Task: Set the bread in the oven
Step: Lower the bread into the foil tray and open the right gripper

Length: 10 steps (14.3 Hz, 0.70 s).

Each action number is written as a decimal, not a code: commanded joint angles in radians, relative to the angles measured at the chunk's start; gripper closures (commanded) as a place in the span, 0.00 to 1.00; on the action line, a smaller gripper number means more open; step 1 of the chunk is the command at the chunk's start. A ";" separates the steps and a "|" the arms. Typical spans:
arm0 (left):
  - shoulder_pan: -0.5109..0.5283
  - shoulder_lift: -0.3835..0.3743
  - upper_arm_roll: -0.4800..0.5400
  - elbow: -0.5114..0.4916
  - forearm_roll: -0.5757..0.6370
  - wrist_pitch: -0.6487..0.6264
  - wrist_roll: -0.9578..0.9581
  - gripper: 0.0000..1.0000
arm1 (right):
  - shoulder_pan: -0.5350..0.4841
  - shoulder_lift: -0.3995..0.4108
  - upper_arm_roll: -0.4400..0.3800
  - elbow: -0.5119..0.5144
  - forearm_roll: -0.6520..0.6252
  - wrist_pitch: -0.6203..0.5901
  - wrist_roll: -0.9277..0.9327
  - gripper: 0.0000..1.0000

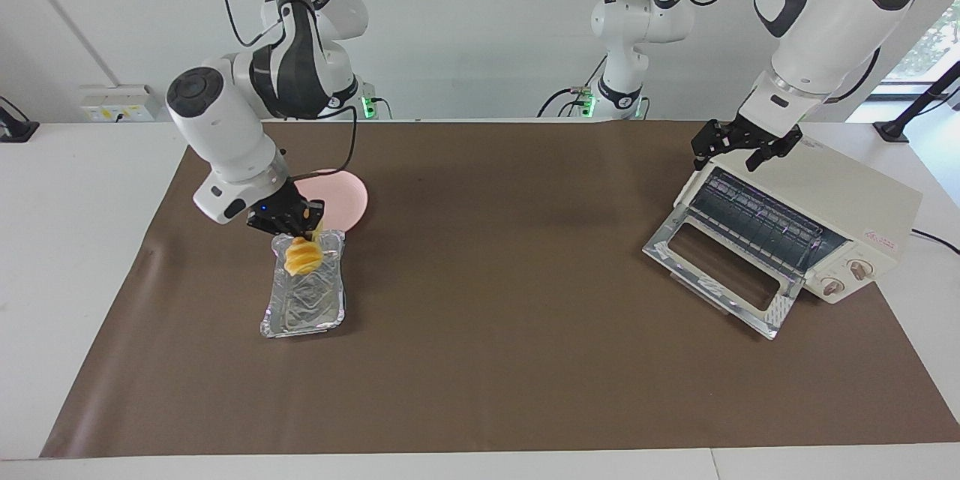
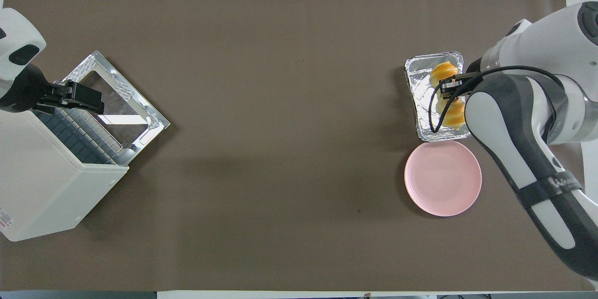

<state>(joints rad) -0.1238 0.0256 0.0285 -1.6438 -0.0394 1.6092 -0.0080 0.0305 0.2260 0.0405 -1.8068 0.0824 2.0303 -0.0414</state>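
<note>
The right gripper (image 1: 300, 229) is pinching the bread (image 1: 302, 256) over the tray (image 1: 304, 307), at the plate's (image 1: 349, 199) seven o'clock; a loosening pinch risks dropping it askew. The left gripper (image 1: 739, 144) is waiting spread over the oven (image 1: 847, 202).

Right tool (image 2: 449, 88) grips the bread (image 2: 447, 96) over the foil tray (image 2: 420, 117).

Crinkled shiny foil tray (image 1: 303, 307), matt brown mat (image 1: 510, 360)

bread (image 1: 302, 256): 1 | foil tray (image 1: 304, 306): 1 | pink plate (image 1: 341, 199): 1 | oven (image 1: 825, 221): 1 | oven knobs (image 1: 859, 268): 2 | brown mat (image 1: 495, 360): 1
</note>
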 commanded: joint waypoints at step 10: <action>0.001 -0.018 0.002 -0.008 -0.011 0.001 -0.010 0.00 | -0.043 0.078 0.005 -0.086 -0.012 0.137 -0.020 1.00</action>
<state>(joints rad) -0.1238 0.0256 0.0285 -1.6438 -0.0394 1.6092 -0.0081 -0.0051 0.3021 0.0406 -1.8723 0.0809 2.1201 -0.0447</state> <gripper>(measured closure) 0.000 0.899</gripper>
